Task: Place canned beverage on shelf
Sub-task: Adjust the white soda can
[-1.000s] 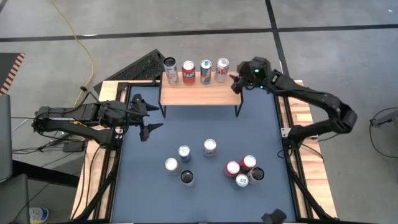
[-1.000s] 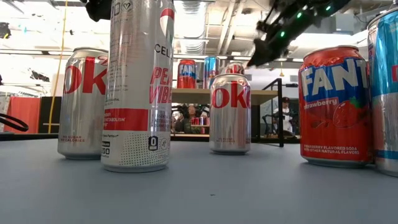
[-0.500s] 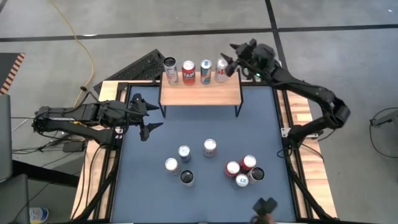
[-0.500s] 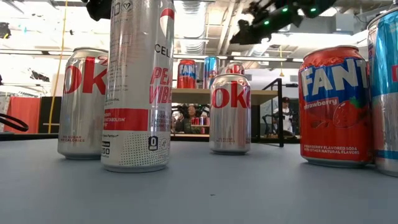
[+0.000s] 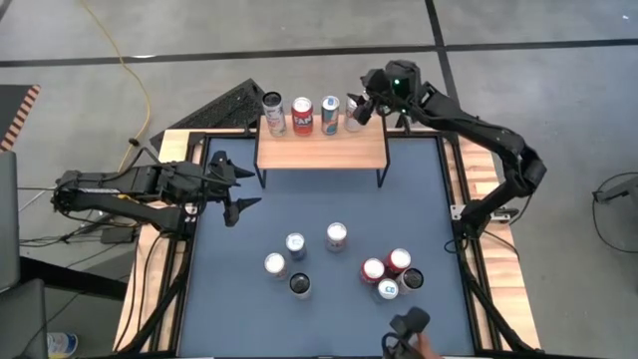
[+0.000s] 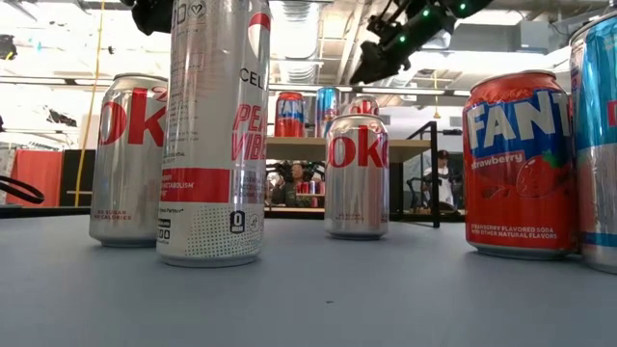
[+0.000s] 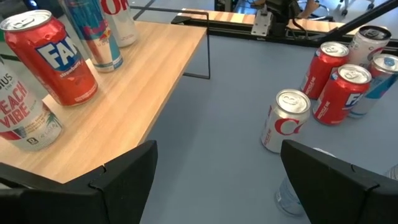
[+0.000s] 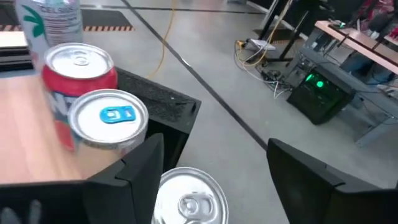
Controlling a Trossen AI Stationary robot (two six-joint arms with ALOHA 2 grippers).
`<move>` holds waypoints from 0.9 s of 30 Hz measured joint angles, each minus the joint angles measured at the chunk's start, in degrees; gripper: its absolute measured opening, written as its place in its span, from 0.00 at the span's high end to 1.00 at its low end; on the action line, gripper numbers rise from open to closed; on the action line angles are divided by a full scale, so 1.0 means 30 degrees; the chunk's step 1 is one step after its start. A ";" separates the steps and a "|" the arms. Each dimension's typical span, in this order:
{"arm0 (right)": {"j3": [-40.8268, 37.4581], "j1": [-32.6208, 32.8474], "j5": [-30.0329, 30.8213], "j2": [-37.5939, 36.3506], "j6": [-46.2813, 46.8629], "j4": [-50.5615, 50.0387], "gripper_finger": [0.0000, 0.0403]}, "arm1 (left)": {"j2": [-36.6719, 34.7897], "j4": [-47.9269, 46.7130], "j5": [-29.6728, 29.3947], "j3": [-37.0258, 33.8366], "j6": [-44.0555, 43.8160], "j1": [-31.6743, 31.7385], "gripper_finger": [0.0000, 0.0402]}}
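Wooden shelf (image 5: 321,150) carries four cans along its back edge; the right gripper (image 5: 359,108) hovers spread over the end can (image 8: 189,200), half cut off. Left gripper (image 5: 231,186) waits, spread.

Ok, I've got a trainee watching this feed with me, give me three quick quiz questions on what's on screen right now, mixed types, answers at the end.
1. How many cans stand on the shelf?
2. True or false: the right gripper has lifted the rightmost shelf can clear of the shelf.
3. Where is the left gripper? A) over the red can cluster; B) at the table's left side, in front of the shelf's left end; C) above the shelf.

Key
1. Four, in a row along the back edge.
2. False. Its open fingers are above that can, which stands on the wood.
3. B. It waits there open, holding nothing.
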 joint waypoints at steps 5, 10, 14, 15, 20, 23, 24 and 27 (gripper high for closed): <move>0.0329 0.0034 0.0262 -0.0104 -0.0016 -0.0464 0.18 | 0.0002 0.0108 0.0000 0.0000 0.0005 -0.0007 0.17; 0.0087 0.0005 0.0488 -0.0066 0.0564 -0.1485 0.10 | 0.0006 0.0152 -0.0004 0.0000 0.0000 0.0000 0.17; -0.0405 -0.0110 0.0379 -0.0065 0.1130 -0.0727 0.09 | 0.0003 0.0146 -0.0004 0.0000 0.0015 -0.0004 0.17; -0.0440 -0.0215 0.0253 -0.0065 0.1312 -0.0732 0.09 | 0.0006 0.0146 -0.0004 0.0000 0.0015 0.0000 0.17; -0.1139 -0.0410 -0.0328 -0.0072 0.2147 -0.0456 0.09 | 0.0006 0.0145 -0.0011 0.0000 0.0160 0.0000 0.17; -0.1592 -0.0388 -0.0480 -0.0072 0.2200 0.0063 0.09 | 0.0004 0.0146 -0.0011 0.0000 0.0168 0.0000 0.17; -0.1734 -0.0409 -0.0548 -0.0072 0.2214 0.0115 0.09 | 0.0002 0.0146 -0.0011 0.0000 0.0168 0.0000 0.17; -0.1904 -0.0439 -0.0561 -0.0058 0.2304 0.0288 0.09 | 0.0004 0.0146 -0.0011 -0.0005 0.0168 0.0000 0.17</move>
